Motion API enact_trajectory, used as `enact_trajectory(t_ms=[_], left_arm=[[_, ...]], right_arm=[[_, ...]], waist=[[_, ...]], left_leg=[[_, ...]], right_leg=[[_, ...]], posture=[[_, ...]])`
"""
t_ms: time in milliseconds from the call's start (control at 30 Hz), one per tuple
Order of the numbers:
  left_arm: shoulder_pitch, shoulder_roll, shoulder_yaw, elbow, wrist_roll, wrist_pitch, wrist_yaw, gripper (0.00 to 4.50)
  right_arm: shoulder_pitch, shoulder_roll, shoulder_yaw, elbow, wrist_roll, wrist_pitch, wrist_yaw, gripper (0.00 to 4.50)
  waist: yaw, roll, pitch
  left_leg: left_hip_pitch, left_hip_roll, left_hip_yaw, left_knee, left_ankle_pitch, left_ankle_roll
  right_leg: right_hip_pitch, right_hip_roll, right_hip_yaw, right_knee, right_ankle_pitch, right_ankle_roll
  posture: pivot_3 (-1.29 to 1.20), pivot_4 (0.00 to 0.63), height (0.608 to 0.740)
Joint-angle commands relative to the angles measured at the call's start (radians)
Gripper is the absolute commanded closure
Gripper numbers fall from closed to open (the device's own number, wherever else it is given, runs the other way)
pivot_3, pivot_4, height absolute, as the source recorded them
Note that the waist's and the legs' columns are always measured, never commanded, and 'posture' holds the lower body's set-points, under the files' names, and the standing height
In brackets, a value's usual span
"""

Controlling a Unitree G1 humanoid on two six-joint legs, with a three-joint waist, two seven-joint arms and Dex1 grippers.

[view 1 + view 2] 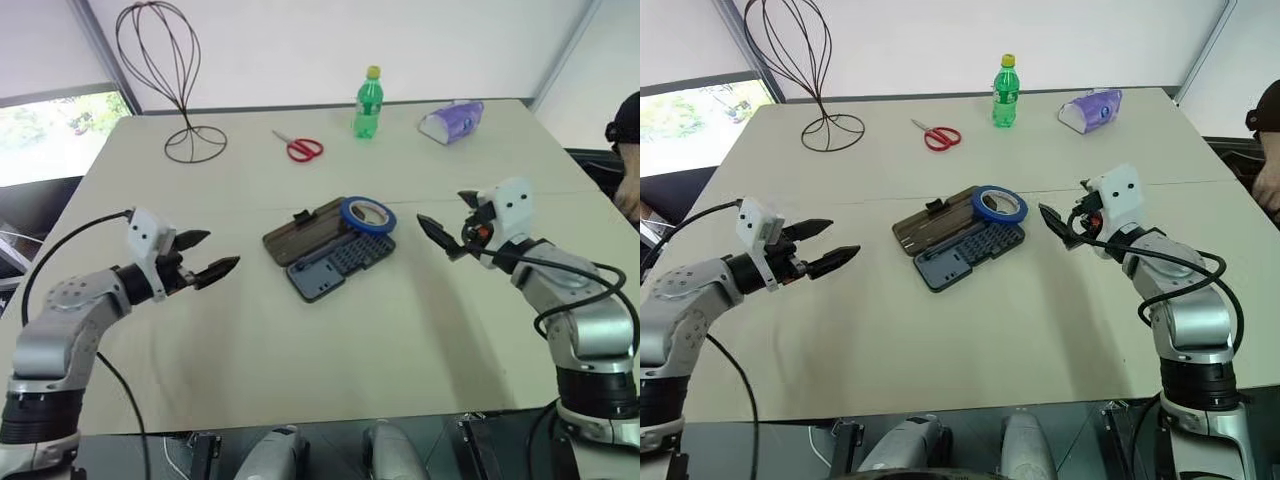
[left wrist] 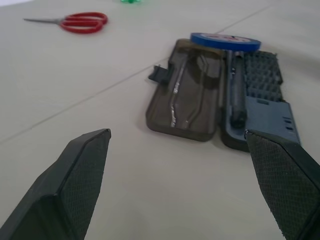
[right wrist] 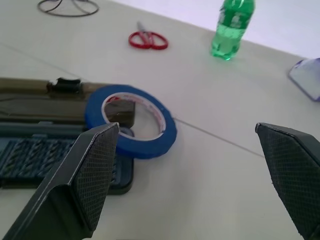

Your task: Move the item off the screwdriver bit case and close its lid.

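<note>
The blue ring-shaped tape roll (image 1: 999,204) lay on the far right corner of the open grey bit case (image 1: 958,239), its brown lid (image 1: 930,225) flat on the table (image 1: 970,330). Both claws hung released: left claw (image 1: 824,245) well apart, right claw (image 1: 1058,228) near. I would have sent the right claw to straddle the roll's rim and lift it straight up.

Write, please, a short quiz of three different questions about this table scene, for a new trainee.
1. True or false: the blue tape roll lies on the open screwdriver bit case.
2. Which gripper is nearer the tape: A left gripper, B right gripper?
3. Fill in: the lid lies ____.

Key: 1 true; 2 B; 3 open, flat on the table.
</note>
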Motion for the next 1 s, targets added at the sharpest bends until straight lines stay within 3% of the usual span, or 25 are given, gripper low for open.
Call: enact_trajectory(t_ms=[33,767,1000], left_arm=[[0.014,0.013,0.017,-0.008,0.005,-0.018,-0.011,0.03],[-0.003,-0.016,-0.004,0.015,0.02,-0.036,0.009,0.03],[-0.073,0.007,-0.026,0.03,0.024,-0.031,-0.037,0.03]], right_arm=[[-0.001,-0.02,-0.011,-0.067,0.021,0.026,0.01,0.0],[-0.023,-0.003,0.03,-0.081,0.017,0.054,-0.028,0.0],[-0.224,0.112,0.171,0.064,-0.043,0.079,-0.088,0.0]], waist=[[0.0,0.0,0.0],[0.001,0.0,0.001],[-0.009,-0.001,0.001]], left_leg=[[0.0,0.0,0.0,0.0,0.0,0.0],[0.0,0.0,0.0,0.0,0.0,0.0],[0.0,0.0,0.001,0.001,0.0,0.0]], right_leg=[[0.0,0.0,0.0,0.0,0.0,0.0],[0.0,0.0,0.0,0.0,0.0,0.0],[0.0,0.0,0.0,0.0,0.0,0.0]], posture=[[0.0,0.15,0.74],[0.0,0.15,0.74],[0.0,0.15,0.74]])
